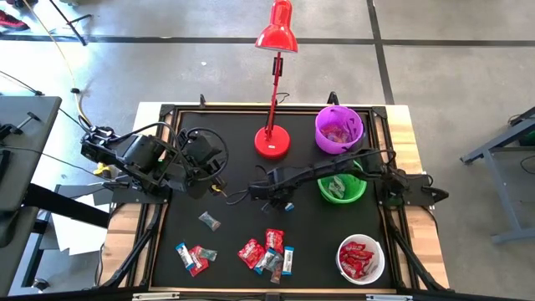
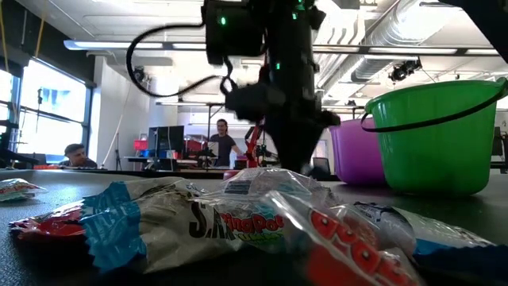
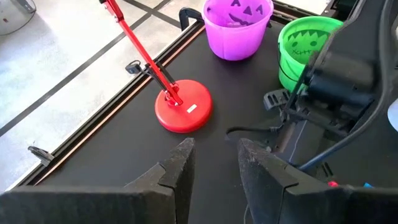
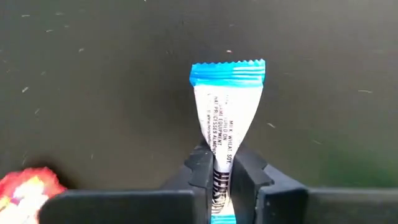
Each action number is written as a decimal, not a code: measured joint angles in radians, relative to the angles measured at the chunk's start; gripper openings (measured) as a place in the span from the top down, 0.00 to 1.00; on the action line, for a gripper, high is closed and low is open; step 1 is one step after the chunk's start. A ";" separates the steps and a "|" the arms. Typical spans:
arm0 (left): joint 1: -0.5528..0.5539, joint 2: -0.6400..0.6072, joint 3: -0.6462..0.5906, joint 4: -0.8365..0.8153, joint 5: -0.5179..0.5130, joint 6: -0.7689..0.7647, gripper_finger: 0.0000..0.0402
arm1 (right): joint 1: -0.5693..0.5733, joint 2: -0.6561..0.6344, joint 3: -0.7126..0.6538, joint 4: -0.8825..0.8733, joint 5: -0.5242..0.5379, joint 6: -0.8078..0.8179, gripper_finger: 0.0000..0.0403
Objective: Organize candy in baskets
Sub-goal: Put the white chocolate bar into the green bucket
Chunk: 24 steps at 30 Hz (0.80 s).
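Right gripper (image 4: 219,177): clamped on a blue-and-white candy (image 4: 225,118), above the black mat (image 4: 93,93).
Left gripper (image 3: 214,158): fingers apart, idle; green basket (image 1: 341,186) beside right arm; two people beyond.

Blue-and-white candy (image 4: 225,118) hangs pinched above the mat, near green basket (image 1: 341,187).

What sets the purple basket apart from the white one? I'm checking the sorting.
The purple basket sits at the far edge beside the lamp base; the white basket sits at the near edge. The white one holds red-wrapped candy; the purple one's contents are unclear. Both are round open tubs of like size.
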 joint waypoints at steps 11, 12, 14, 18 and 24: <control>0.000 0.000 0.000 -0.001 0.002 0.010 0.73 | 0.029 -0.035 0.441 -0.433 0.223 -0.142 0.97; 0.000 0.000 0.000 -0.003 0.007 0.010 0.73 | 0.033 -0.044 0.475 -0.436 0.213 -0.156 0.96; 0.000 0.001 0.001 -0.007 0.020 0.010 0.73 | 0.042 -0.061 0.538 -0.446 0.209 -0.162 0.95; -0.006 0.001 0.001 -0.014 0.032 0.018 0.73 | 0.068 -0.128 0.552 -0.442 0.209 -0.170 0.95; -0.009 0.001 0.001 -0.033 0.034 0.018 0.73 | 0.081 -0.255 0.417 -0.446 0.215 -0.170 0.95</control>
